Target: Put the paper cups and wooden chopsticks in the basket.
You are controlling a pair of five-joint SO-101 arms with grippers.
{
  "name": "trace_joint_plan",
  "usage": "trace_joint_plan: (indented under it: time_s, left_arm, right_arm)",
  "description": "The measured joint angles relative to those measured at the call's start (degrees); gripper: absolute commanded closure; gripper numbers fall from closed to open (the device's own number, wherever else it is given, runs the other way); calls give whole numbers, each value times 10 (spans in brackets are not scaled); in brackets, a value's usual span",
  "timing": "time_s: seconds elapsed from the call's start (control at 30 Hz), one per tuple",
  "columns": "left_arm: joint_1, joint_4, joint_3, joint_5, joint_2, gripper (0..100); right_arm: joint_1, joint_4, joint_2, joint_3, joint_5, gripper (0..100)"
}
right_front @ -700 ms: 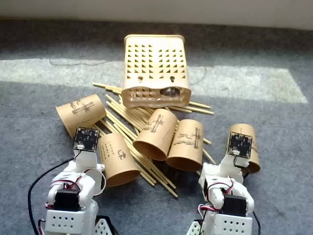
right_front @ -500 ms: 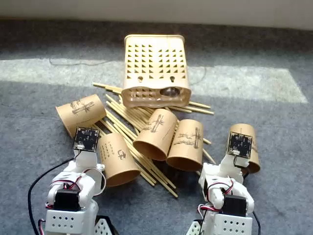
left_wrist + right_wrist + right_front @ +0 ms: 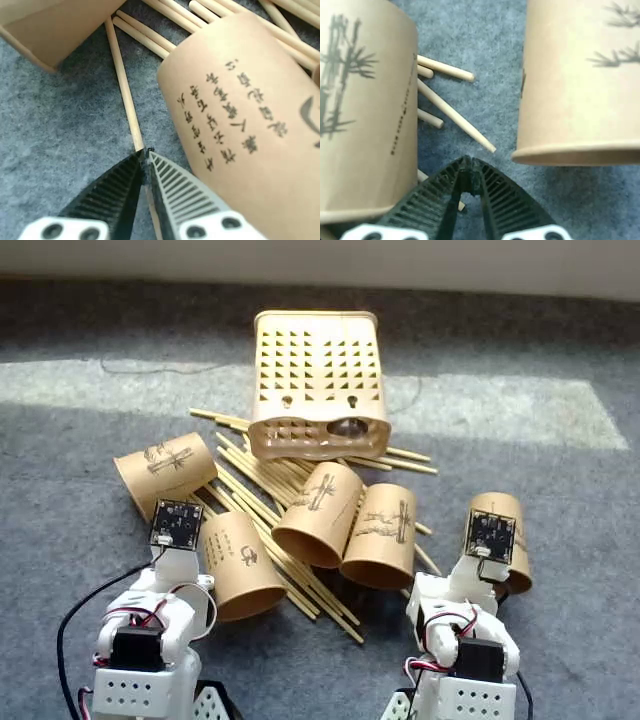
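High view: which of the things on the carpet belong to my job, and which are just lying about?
Job:
- paper cups, five, all on their sides
- wooden chopsticks, scattered under and between the cups
- basket, beyond them

Just lying about:
- thin cord on the floor behind the basket
- grey carpet under everything

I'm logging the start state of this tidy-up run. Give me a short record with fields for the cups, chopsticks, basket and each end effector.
Cups: five brown paper cups, all lying on their sides on the grey carpet; none in the basket.
Chopsticks: pale wooden chopsticks, scattered under and between the cups.
Basket: tan perforated plastic basket, on the far side of the pile.
Left end effector: shut, tips at a chopstick, beside a cup.
Right end effector: shut, holding nothing, between two cups.
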Motion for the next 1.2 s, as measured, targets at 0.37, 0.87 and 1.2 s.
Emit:
trace_joint_plan:
  time_s: [0.37,0.87,1.2]
  left_arm:
    - [0,0,0,0,0,994]
    - [0,0,0,0,0,994]
    - [0,0,0,0,0,994]
  right_arm:
    - [0,0,0,0,0,993]
    - [0,0,0,0,0,993]
    - [13,0,0,0,0,993]
